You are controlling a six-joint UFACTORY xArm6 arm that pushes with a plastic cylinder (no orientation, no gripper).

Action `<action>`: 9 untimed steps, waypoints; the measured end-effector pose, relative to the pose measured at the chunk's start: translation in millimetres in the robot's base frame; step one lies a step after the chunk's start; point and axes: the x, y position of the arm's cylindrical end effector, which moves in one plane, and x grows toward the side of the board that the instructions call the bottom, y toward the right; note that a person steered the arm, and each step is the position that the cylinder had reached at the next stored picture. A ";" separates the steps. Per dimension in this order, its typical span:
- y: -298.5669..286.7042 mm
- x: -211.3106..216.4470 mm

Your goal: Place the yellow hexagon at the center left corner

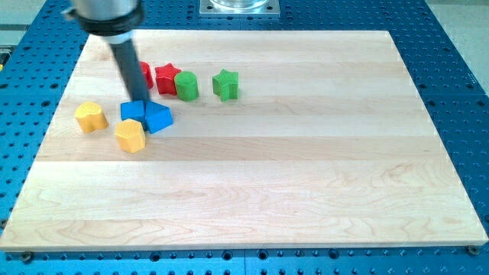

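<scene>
The yellow hexagon (pixel 131 135) lies left of the board's middle, just below the blue cube (pixel 131 111) and touching or nearly touching it. A blue triangular block (pixel 159 118) sits against the cube's right side. My tip (pixel 143 101) is at the upper edge of the two blue blocks, where they meet, about one block's width above the yellow hexagon. The rod slants up to the view's top left. A second yellow block (pixel 91 117), heart-like, lies to the left of the hexagon.
A red block (pixel 145 73) is partly hidden behind the rod. A red star (pixel 167 79), a green cylinder (pixel 186 85) and a green star (pixel 225 84) stand in a row to its right. The wooden board (pixel 306 168) rests on a blue perforated table.
</scene>
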 end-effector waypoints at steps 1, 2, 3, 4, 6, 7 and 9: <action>65.3 13.8; 100.0 96.2; 64.2 97.2; 31.5 61.7; -53.1 128.0; -72.6 114.9; -94.1 119.7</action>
